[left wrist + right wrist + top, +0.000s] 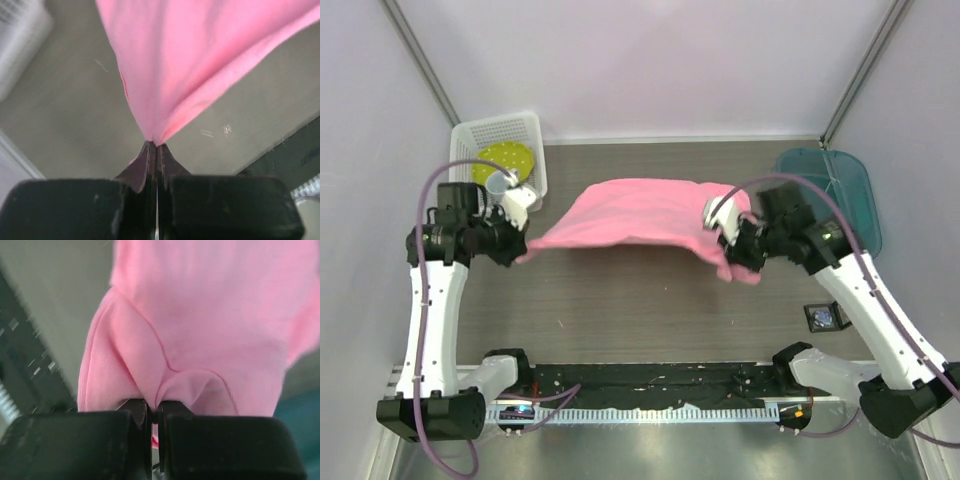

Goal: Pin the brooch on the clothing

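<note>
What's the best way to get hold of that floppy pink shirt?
By its two opposite ends, one arm coming in from each side. The pink shirt is limp, so one grip would likely bunch it. The left fingers pinch a gathered corner and the right fingers a folded edge, spreading it between them.

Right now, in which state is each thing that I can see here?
pink T-shirt: bunched, gripped at both ends, not spread flat.
left gripper: shut on the pink T-shirt.
right gripper: shut on the pink T-shirt.
white basket: upright, holding a yellow-green disc.
teal tray: flat on the table.
small black case: on the table; open.
brooch: in the small black case.
</note>
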Robot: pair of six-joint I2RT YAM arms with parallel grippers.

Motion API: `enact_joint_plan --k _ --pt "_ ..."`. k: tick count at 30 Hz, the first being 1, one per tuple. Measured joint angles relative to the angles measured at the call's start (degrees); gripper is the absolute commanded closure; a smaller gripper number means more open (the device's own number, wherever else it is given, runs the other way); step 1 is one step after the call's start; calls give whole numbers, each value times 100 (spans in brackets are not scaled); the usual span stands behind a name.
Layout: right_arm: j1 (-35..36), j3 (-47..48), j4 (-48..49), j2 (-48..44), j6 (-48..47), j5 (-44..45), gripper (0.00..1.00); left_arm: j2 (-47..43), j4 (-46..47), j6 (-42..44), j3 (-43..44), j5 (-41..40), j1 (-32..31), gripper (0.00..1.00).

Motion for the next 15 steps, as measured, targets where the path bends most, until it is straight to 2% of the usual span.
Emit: enact_joint_plan --k 3,5,6,7,8,9,10,13,15 --pt "772 -1019 -525 -175 -177 -177 88 -192 -466 1078 -916 74 0 100" --pt "1154 -1585 -872 7 -345 -282 77 -271 -619 1849 -1578 -20 0 100" --pt "1241 -1788 -1056 125 -422 -313 50 -367 -704 2234 -1904 -114 0 100" --pt "1266 -1930 -1200 216 -498 -310 40 -498 -807 2583 -2166 -208 0 82" --pt "1266 -1998 -1314 278 -518 -304 31 -640 -883 2861 -2356 -278 -2 68" --pt "1266 -2020 -1386 313 -557 -282 16 -791 -914 3093 -2507 -358 -2 57" --pt "1261 -2022 -1416 332 -603 -260 15 -964 -999 3281 -2647 -439 0 40" --pt "1137 -2002 -1333 378 -555 -236 13 -1088 -1130 3609 -2697 -527 0 23" --pt "846 -1919 -1189 503 -422 -212 13 -975 -1200 3624 -2568 -503 0 19"
